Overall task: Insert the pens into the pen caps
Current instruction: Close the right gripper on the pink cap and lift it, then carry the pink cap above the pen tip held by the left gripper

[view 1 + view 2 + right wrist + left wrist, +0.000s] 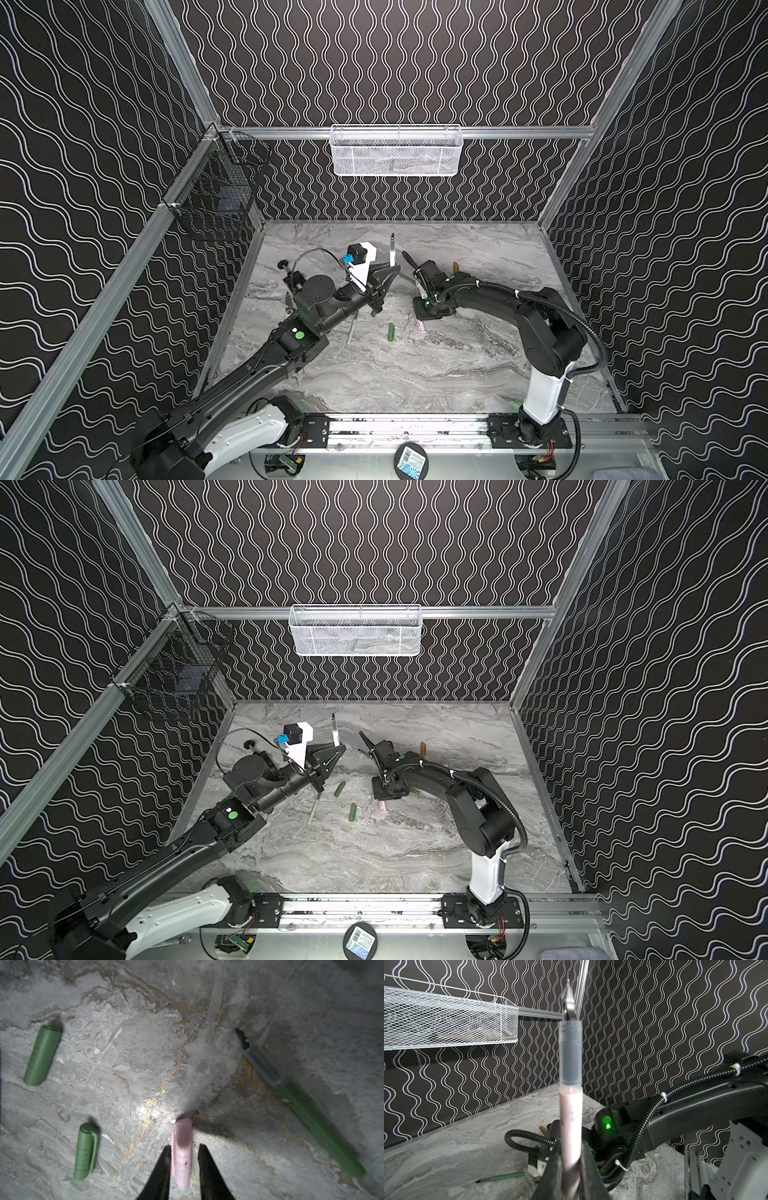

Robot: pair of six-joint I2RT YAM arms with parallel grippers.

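Observation:
My left gripper (390, 272) (571, 1159) is shut on a pale pink-white pen (392, 249) (334, 731) (570, 1095), held upright with its dark tip up. My right gripper (184, 1147) is low over the table, open. Its jaws straddle a pink pen cap (181, 1153) (420, 326) lying flat; one finger touches it and the other stands just off it. Two dark green caps (42, 1055) (86, 1151) and a green pen (311, 1118) lie nearby. A pale green pen (313, 812) and a gold-brown cap (423, 748) also lie on the table.
A white mesh basket (395, 151) hangs on the back wall and a black wire basket (216, 195) on the left wall. The right arm (695, 1105) reaches in close beside the held pen. Another green pen (502, 1176) lies on the marble table (415, 374).

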